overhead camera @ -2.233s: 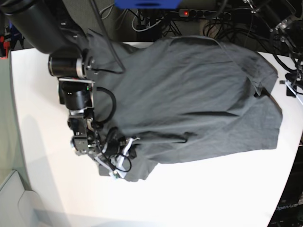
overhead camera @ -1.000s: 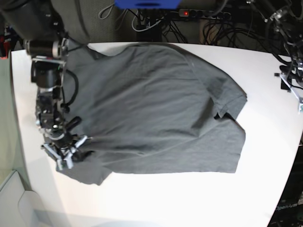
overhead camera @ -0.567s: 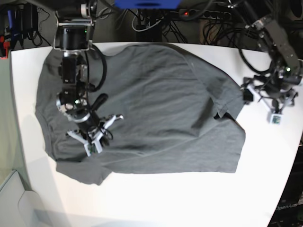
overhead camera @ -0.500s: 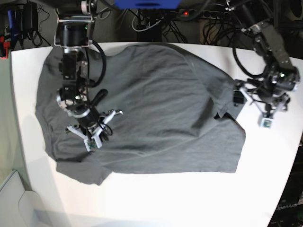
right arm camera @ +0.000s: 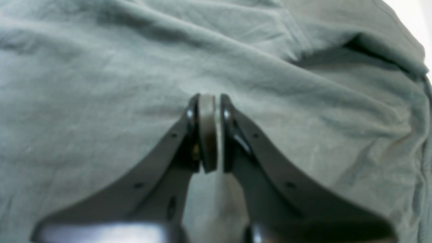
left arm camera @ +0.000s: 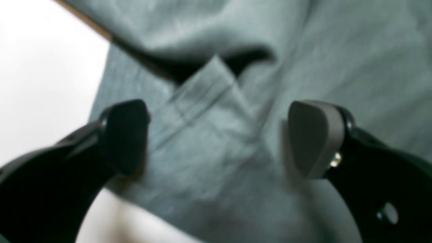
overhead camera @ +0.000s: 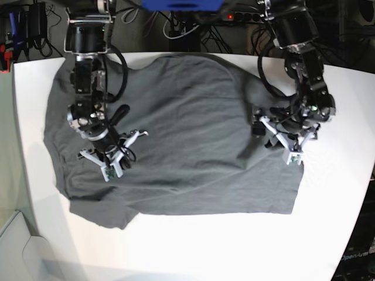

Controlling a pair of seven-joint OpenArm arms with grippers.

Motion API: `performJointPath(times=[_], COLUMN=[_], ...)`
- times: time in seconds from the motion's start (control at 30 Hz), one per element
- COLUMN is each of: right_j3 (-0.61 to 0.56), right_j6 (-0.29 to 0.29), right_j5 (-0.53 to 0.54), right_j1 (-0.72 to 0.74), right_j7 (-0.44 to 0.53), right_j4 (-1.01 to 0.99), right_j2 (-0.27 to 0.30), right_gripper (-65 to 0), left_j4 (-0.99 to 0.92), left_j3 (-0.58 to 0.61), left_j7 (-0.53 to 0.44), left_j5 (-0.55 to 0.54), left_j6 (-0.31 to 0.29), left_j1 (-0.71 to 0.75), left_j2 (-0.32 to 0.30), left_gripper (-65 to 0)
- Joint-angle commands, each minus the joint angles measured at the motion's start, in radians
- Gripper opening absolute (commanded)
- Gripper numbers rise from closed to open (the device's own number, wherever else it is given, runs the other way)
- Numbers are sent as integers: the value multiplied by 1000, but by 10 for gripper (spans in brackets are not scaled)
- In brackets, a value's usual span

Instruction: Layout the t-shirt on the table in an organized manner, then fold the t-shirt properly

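Note:
The dark grey t-shirt lies spread over the white table, with a folded-over sleeve at its right side. My left gripper hovers open over that sleeve. In the left wrist view its fingers straddle a folded corner of the t-shirt, just above the cloth, with the table showing to the left. My right gripper hovers shut over the shirt's left part. In the right wrist view its pads are pressed together over wrinkled cloth of the t-shirt, with no cloth between them.
Beyond the table's far edge run a power strip and tangled cables. A blue object sits at the top. Bare white tabletop lies in front of the shirt and along its right edge.
The left arm has swung in from the table's right edge onto the shirt's right sleeve, its jaws now wider. The right gripper, having let go of the shirt's left edge, has moved up and across the shirt.

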Motion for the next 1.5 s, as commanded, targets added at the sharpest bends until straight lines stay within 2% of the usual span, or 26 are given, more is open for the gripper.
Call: performJointPath(times=[0.0,0.27,0.3,0.53,0.6,0.67,0.83,0.93,0.97,1.2,1.47], right_j3=[1,1,1,1,1,1,1,1,1,1,0], right_j6=[1,3,3,3,3,3,3,3,3,3,3], right_j5=[9,9,9,9,9,9,9,9,9,9,9], right_j1=[20,24,24,24,24,24,18,17,17,15,17], right_j7=[24,24,24,24,24,24,24,24,24,24,24], right_j4=[19,18,18,16,16,16,16,16,16,16,-22], right_j2=[3,5,5,5,5,5,5,6,13,16,-9], right_gripper=[-610,-610,-610,-610,-610,-610,-610,-610,-610,-610,-610], left_j4=[17,68,77,79,79,79,80,99,112,315,445], left_j3=[9,13,13,12,12,12,12,12,12,1,-116], left_j7=[-19,-12,-12,-12,-12,-12,-12,-12,-12,35,35], left_j5=[-15,-17,-17,-9,-9,-9,-9,-11,-11,-9,-17], left_j6=[3,3,3,10,10,10,12,12,12,12,4], left_j1=[-15,5,14,20,20,20,22,48,51,132,246], left_j2=[-7,-12,-15,-18,-18,-18,-10,-9,-9,-7,14], left_gripper=[0,0,-36,-430,-514,-560,-553,-641,-650,-647,-647])
